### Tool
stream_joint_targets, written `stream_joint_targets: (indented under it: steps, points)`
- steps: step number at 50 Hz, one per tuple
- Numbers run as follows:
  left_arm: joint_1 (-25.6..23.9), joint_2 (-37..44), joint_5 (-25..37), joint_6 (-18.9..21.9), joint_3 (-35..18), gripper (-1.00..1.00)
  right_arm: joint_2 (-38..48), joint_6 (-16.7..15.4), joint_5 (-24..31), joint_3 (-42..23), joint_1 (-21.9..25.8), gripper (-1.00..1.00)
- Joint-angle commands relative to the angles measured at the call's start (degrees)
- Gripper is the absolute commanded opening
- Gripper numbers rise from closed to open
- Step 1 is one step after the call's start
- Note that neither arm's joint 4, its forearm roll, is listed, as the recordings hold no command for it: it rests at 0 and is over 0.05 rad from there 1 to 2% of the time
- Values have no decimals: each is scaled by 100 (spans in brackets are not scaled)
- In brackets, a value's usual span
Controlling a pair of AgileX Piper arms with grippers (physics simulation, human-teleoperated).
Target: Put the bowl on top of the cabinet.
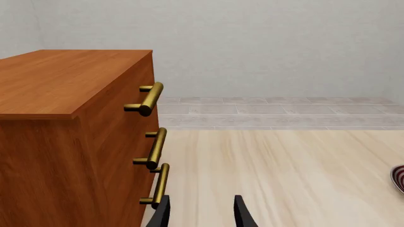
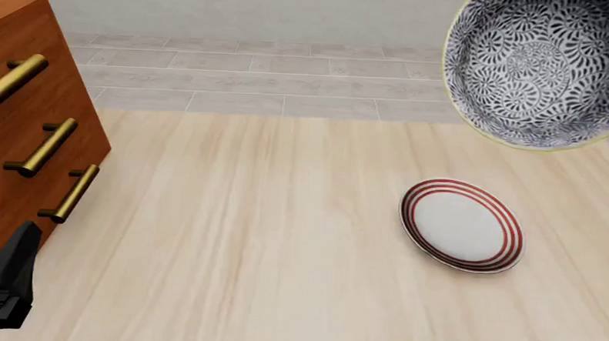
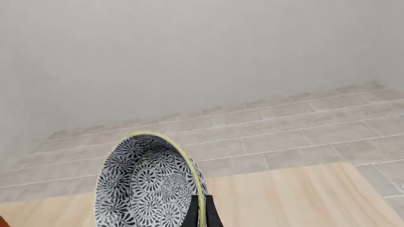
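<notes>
Right gripper pinched on the rim of the bowl, held tilted in the air above the plate, cabinet well apart from it, left gripper spread, holding nothing, beside the cabinet.

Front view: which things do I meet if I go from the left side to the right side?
Left gripper and cabinet at the left edge → red-ringed plate → blue-and-white bowl, lifted at the upper right.
</notes>
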Motion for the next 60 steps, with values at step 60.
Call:
stream_joint_targets:
  steps: [60]
  points:
    - [-1466, 748, 920, -533, -1354, 100, 69, 334, -1312, 713, 1528, -100]
